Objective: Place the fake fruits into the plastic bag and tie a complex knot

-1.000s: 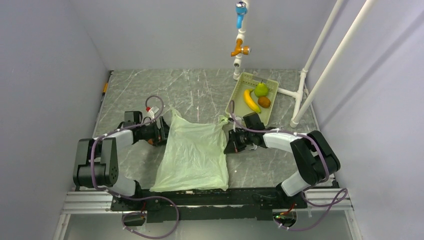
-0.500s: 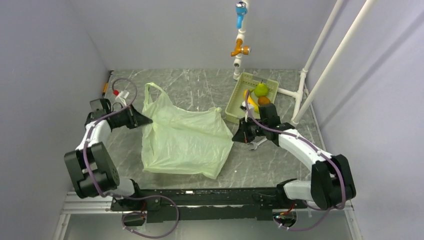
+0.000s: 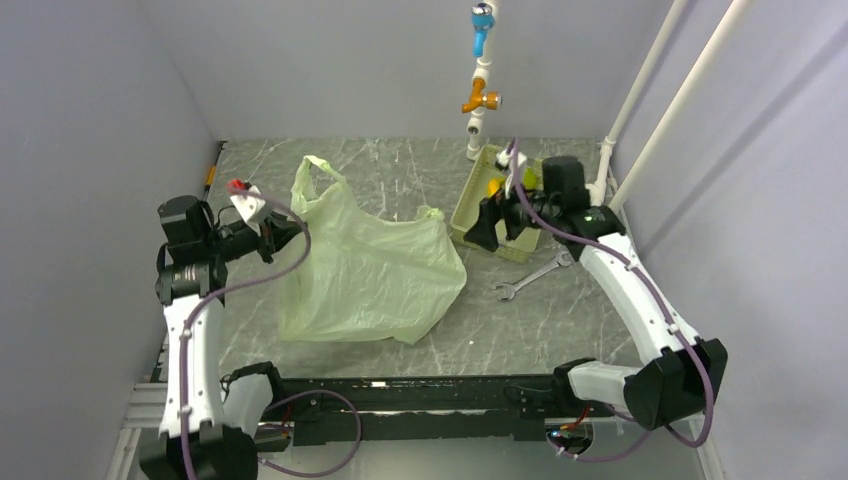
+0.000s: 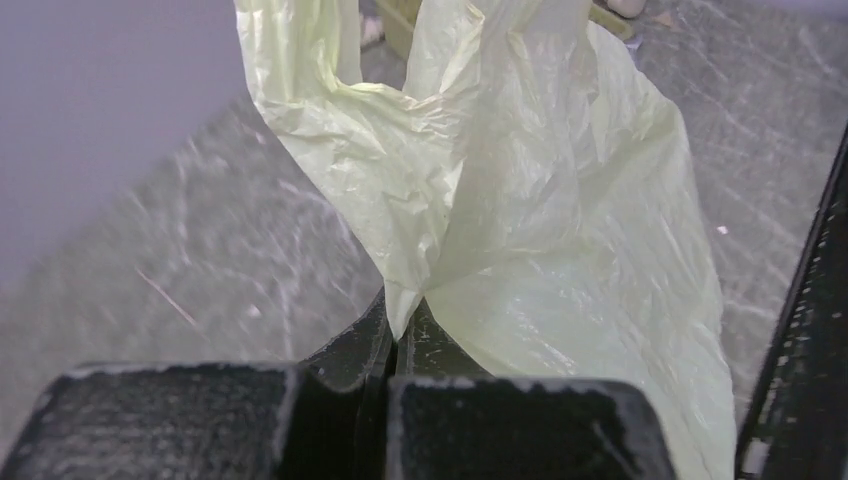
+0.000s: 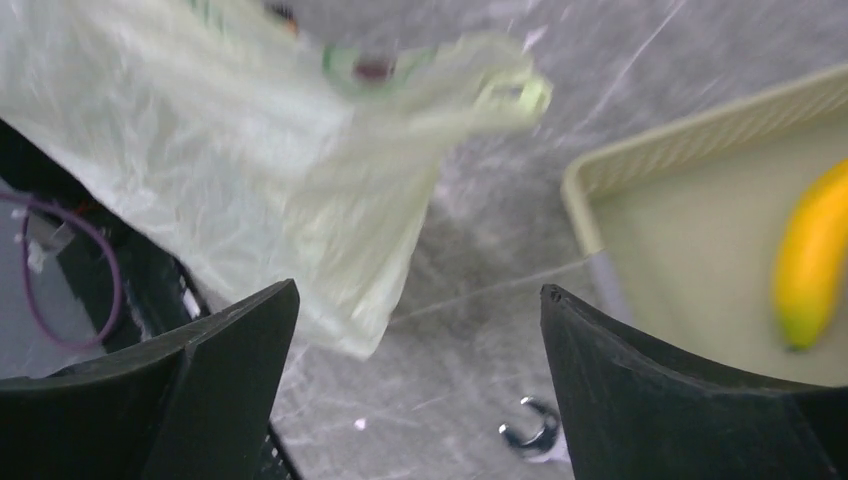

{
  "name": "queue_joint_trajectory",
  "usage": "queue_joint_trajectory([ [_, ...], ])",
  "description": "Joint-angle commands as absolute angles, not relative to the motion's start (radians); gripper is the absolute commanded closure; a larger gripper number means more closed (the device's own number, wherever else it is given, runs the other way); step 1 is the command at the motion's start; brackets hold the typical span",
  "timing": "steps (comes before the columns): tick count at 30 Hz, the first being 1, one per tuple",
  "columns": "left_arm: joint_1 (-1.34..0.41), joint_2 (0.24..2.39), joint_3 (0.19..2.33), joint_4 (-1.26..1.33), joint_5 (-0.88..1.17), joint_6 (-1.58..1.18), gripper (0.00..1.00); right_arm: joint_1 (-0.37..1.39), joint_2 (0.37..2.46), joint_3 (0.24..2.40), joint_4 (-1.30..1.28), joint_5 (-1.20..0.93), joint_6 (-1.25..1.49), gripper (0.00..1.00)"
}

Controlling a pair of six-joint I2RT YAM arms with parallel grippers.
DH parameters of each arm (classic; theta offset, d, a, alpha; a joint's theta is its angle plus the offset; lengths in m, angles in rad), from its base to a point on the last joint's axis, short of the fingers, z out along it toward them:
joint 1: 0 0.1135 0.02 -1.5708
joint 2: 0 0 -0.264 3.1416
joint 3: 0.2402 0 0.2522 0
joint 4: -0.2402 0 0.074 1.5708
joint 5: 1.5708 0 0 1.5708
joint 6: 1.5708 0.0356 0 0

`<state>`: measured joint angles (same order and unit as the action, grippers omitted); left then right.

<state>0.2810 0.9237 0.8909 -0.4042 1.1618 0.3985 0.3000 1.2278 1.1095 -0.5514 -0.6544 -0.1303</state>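
Note:
The pale yellow-green plastic bag lies crumpled mid-table, one loop handle raised. My left gripper is shut on the bag's left edge; in the left wrist view the film rises out of the pinched left gripper. My right gripper hovers open at the near-left corner of the green tray, holding nothing. In the right wrist view the right gripper stands wide apart over bare table, the bag to its left. A yellow banana lies in the tray. The arm hides most of the fruits.
A steel wrench lies on the table right of the bag, its end showing between the right fingers. White pipes stand at the back right, a tap post behind the tray. Walls close in on both sides.
The left gripper shut on the bag's left edge and drew it up and left. The right gripper let go of the bag, opened and swung back to the tray.

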Motion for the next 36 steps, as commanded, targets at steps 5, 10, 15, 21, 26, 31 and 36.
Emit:
queue_joint_trajectory([
  [5, 0.192, 0.749, 0.984, -0.537, 1.259, 0.86, 1.0, 0.303, 1.285, 1.488, -0.494, -0.693, -0.101, 0.0],
  [10, 0.157, 0.669, 1.004, -0.78, 1.311, 1.138, 1.0, 0.408, 1.358, 1.592, -0.578, -0.8, -0.323, 0.0],
  [15, 0.135, 0.611, 0.985, -0.8, 1.301, 1.162, 1.0, 0.612, 1.364, 1.547, -0.706, -0.826, -0.531, 0.0],
  [21, 0.129, 0.586, 0.995, -0.856, 1.317, 1.22, 0.99, 0.742, 1.412, 1.445, -0.693, -0.768, -0.632, 0.0],
  [26, 0.129, 0.577, 1.001, -0.889, 1.29, 1.21, 1.0, 0.77, 1.454, 1.437, -0.775, -0.714, -0.708, 0.5],
  [31, 0.139, 0.551, 0.93, -0.797, 0.974, 0.931, 0.88, 0.76, 1.434, 1.522, -0.697, -0.651, -0.534, 1.0],
  [36, 0.413, 0.699, 0.98, -0.99, 1.064, 0.894, 0.29, 0.761, 1.445, 1.626, -0.602, -0.68, -0.424, 1.0],
])
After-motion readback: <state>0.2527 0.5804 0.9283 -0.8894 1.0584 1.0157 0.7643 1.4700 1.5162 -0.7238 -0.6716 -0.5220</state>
